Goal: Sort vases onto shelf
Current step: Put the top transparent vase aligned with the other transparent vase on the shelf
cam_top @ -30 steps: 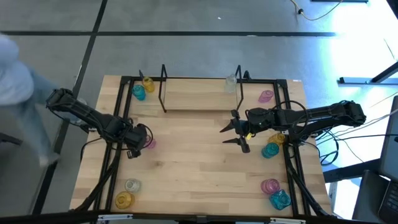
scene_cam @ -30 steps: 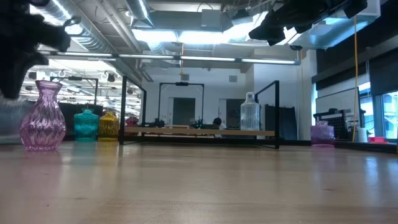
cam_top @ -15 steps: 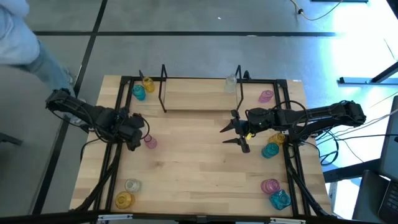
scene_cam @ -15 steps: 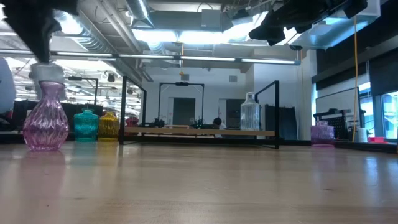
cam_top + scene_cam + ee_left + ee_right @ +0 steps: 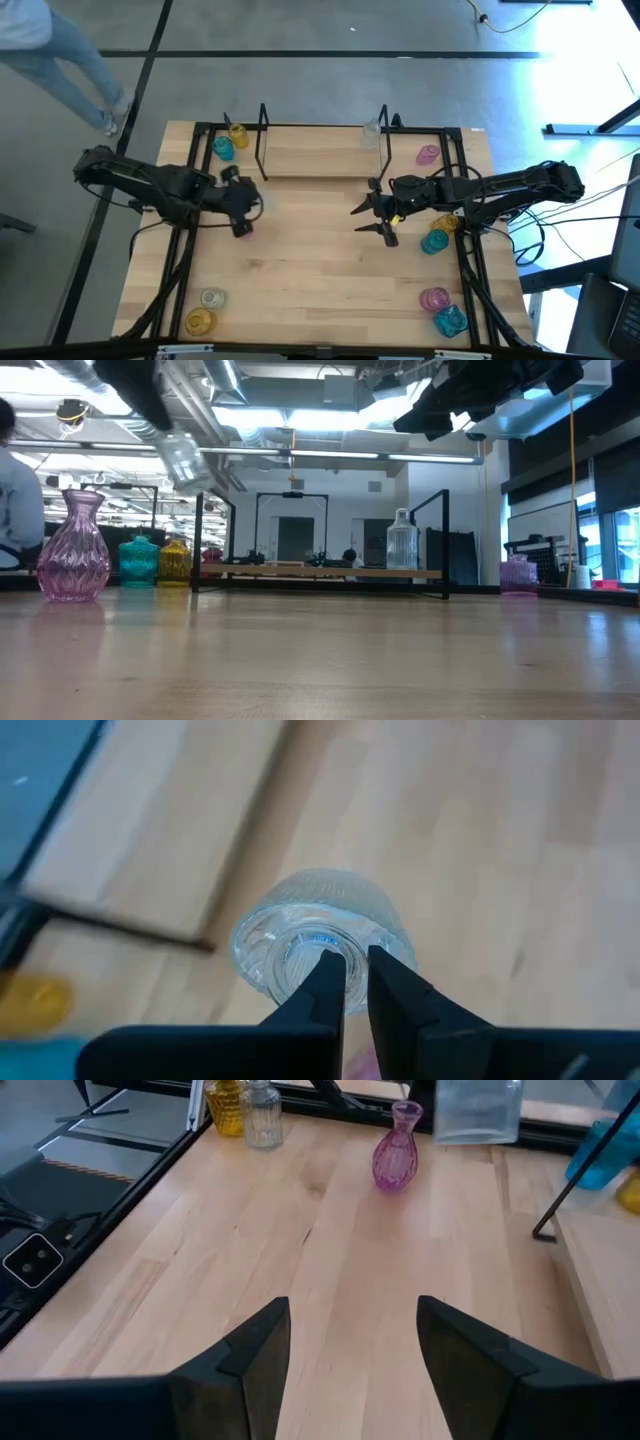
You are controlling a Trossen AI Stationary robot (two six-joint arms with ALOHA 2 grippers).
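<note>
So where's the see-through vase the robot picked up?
The clear vase is up off the table, pinched in the left gripper, just above the pink vase on the table's left side.

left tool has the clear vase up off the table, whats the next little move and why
Probably carry it toward the right tool, over the middle of the table: the left tool is pinched on the rim of the clear ribbed glass vase, held above the table, and the right tool is empty.

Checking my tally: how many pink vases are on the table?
3: a pink vase near the left hand, another right of the shelf, another near the front right corner.
</note>
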